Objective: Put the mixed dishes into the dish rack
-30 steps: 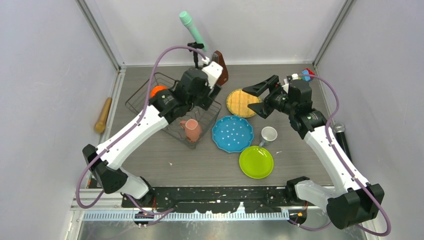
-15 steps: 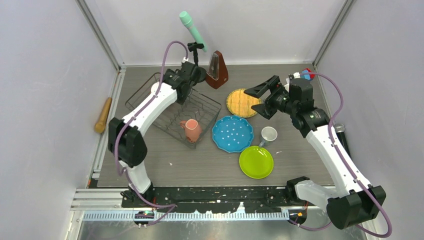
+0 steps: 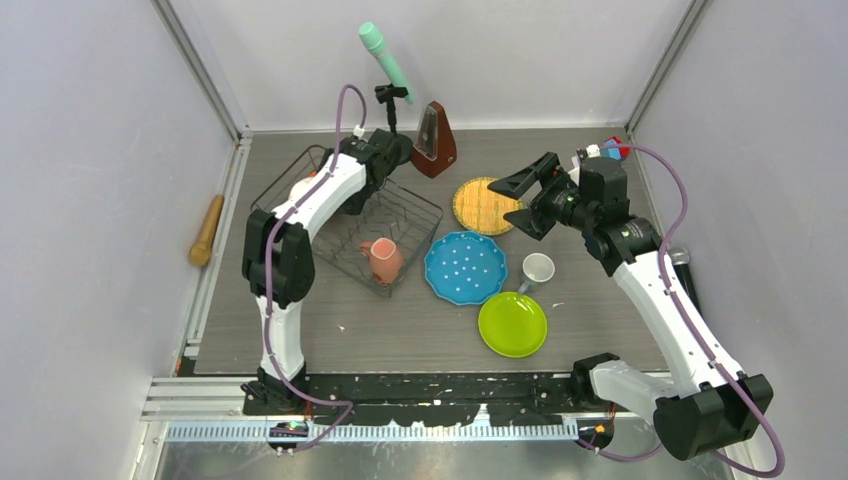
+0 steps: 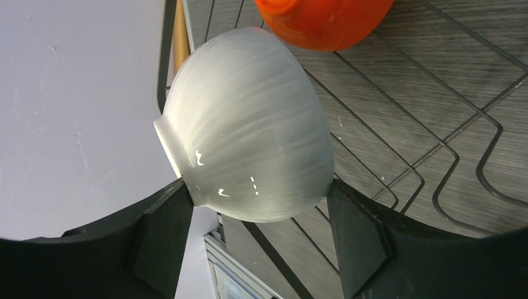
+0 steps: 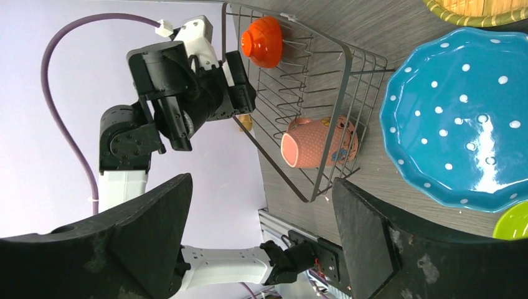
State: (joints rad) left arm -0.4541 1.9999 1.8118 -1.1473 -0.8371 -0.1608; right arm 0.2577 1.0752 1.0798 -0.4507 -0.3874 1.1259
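Note:
In the left wrist view my left gripper [image 4: 256,188] is shut on the white bowl [image 4: 243,131]. The bowl is tipped on its side over the wires of the dish rack [image 3: 405,215], next to the orange bowl [image 4: 324,22]. A pinkish-tan mug [image 3: 383,258] lies in the rack's near corner. On the table are the blue dotted plate [image 3: 465,267], yellow woven plate [image 3: 483,203], lime-green plate [image 3: 512,323] and small grey mug [image 3: 537,270]. My right gripper [image 3: 502,203] hangs open and empty above the yellow plate.
A brown metronome [image 3: 435,140] and a teal-topped microphone stand [image 3: 385,55] stand behind the rack. A wooden rolling pin [image 3: 207,230] lies along the left wall. A black microphone [image 3: 685,275] lies at the right edge.
My left arm has swung from over the rack's middle to reach toward its back-left part, its elbow moving forward and right over the table. The right arm has barely moved.

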